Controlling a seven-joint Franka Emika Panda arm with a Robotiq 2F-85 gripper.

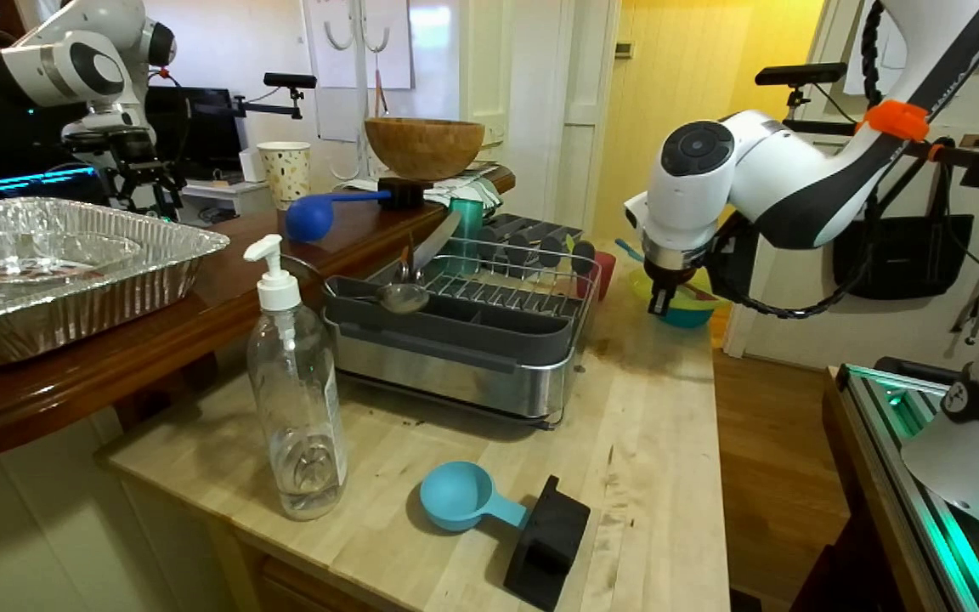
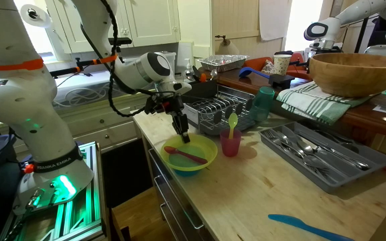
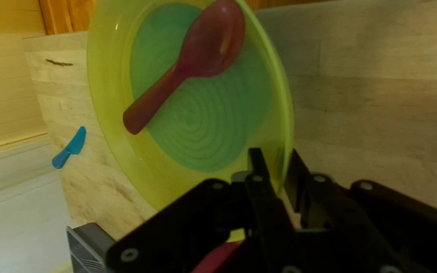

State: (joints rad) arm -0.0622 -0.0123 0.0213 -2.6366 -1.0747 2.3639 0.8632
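Left to right in an exterior view: a white jointed robot arm (image 2: pixel 35 124) stands on an aluminium-profile frame (image 2: pixel 98 201), white panelled cabinets (image 2: pixel 152 23) behind. On the pale wooden counter (image 2: pixel 246 194), a shallow translucent yellow plastic bowl (image 2: pixel 210 150) rests over a blue bowl (image 2: pixel 186 173) and contains a red plastic spoon (image 2: pixel 188 155). The black end effector (image 3: pixel 275 157) straddles the yellow bowl's rim (wrist view), its jaws narrowly parted; whether they grip it cannot be told. Further right: a grey-and-steel dish rack (image 2: pixel 191 113); a translucent pink plastic cup (image 2: pixel 231 146) with a lime-green plastic spoon (image 2: pixel 233 120); a grey plastic cutlery tray (image 2: pixel 369 154) of metal utensils (image 2: pixel 314 162); toward the front, a blue plastic knife (image 2: pixel 300 225). Behind, a glossy dark-brown wooden ledge (image 2: pixel 377 115) bears a large round wooden bowl (image 2: pixel 357 73), partly over a green-and-white striped cloth (image 2: pixel 315 102).
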